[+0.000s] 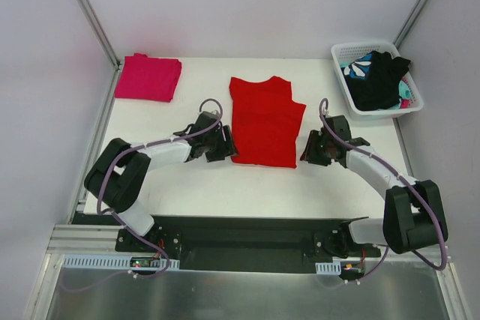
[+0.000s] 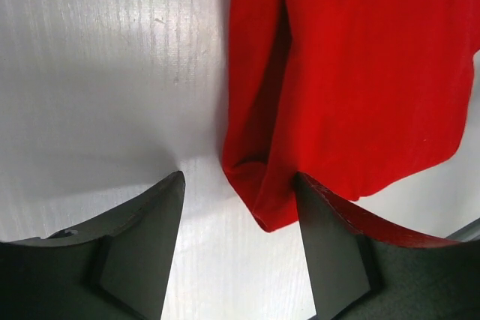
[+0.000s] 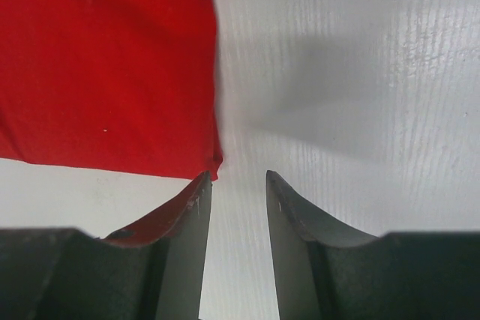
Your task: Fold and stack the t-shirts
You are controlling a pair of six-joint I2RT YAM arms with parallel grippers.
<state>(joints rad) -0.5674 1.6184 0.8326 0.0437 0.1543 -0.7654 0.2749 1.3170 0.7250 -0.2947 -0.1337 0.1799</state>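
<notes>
Nearest the bases, 2 grippers flank 1 red t-shirt point(image 1: 262, 121) lying flat on the white table point(image 1: 187, 185). The left gripper point(image 2: 238, 176) stands released, jaws apart, with the shirt's near-left hem corner lying between them, against the right-hand finger point(image 2: 330, 245). The right gripper point(image 3: 238, 174) is likewise released: bare table shows in its gap, and the shirt's near-right corner ends at its left-hand finger point(image 3: 187, 237). Farther back, 1 folded magenta-pink t-shirt point(image 1: 148, 78) lies at the far-left corner. At far right, 1 white basket point(image 1: 360, 46) holds 1 black garment point(image 1: 379, 84) and 1 teal-and-white patterned garment point(image 1: 358, 67).
</notes>
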